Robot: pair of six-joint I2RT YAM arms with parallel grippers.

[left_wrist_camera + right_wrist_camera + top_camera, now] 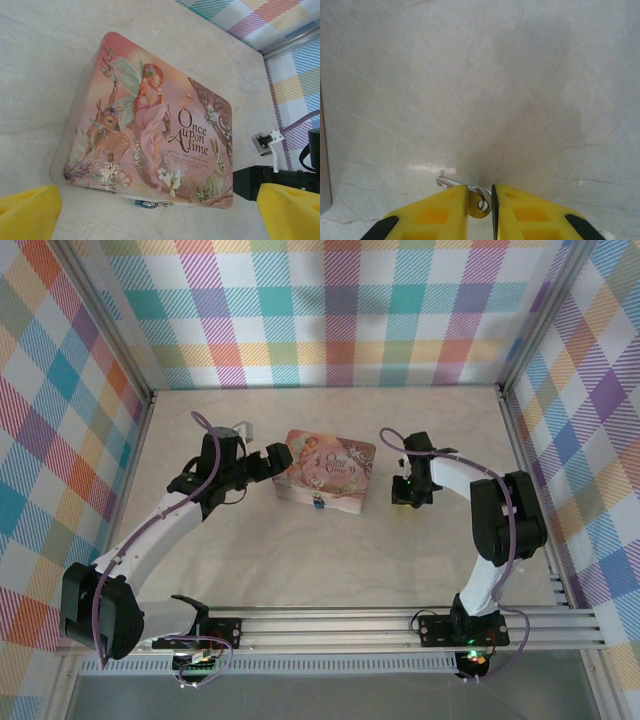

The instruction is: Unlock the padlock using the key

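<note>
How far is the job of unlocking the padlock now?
Done: the right end effector has reached the key, low over the table. In hand: the left end effector is open, facing the pink tin. Left: the key is apart from the blue padlock at the tin's front edge, so gripping, inserting and turning it remain.

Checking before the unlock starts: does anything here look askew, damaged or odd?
Nothing stands out. The pink tin lies flat and closed, only slightly rotated, with the padlock at its front edge. The right tool is closing its fingers around the key. No damage or spill shows.
</note>
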